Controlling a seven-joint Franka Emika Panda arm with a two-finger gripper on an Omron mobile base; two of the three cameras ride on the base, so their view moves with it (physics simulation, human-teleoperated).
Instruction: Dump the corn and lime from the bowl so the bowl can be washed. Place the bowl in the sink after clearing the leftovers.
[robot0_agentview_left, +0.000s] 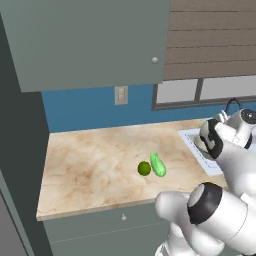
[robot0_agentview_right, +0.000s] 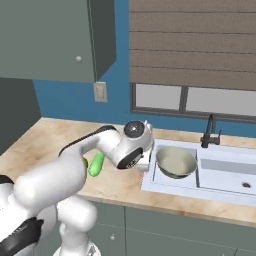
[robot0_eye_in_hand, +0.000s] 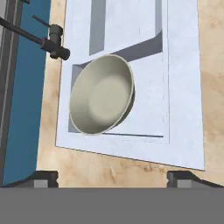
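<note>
As far as the three views allowed a finding, the task was judged to be complete or very nearly so. The bowl (robot0_eye_in_hand: 101, 101) was found inside the sink (robot0_eye_in_hand: 183, 87), in the basin compartment beside the faucet (robot0_eye_in_hand: 52, 43), resting tilted against a basin wall with its open side turned partly upward. Nothing was seen inside it; its interior was observed to be bare. In the right base view the same bowl (robot0_agentview_right: 175, 162) was recorded in the far-left part of the sink (robot0_agentview_right: 220, 187), just beside the end of the arm.

The corn (robot0_agentview_left: 158, 164) and the lime (robot0_agentview_left: 144, 168) were noted lying on the surface (robot0_agentview_left: 90, 165), touching or very nearly touching each other, well apart from the sink. Both leftovers were therefore considered cleared from the bowl. A part of the corn (robot0_agentview_right: 96, 164) was also visible behind the arm in the right base view.

The pincer (robot0_eye_in_hand: 113, 178) was observed above the sink edge, looking down at the bowl. Its two dark fingertips (robot0_eye_in_hand: 46, 178) were set wide apart, and nothing was held between them. The bowl was apart from both tips, so it was taken as released.

No step of the task was found outstanding from these pictures. It was judged that only withdrawal of the arm from over the sink remained. The tilt of the bowl was noted as a minor irregularity; whether it would settle flat could not be determined.
</note>
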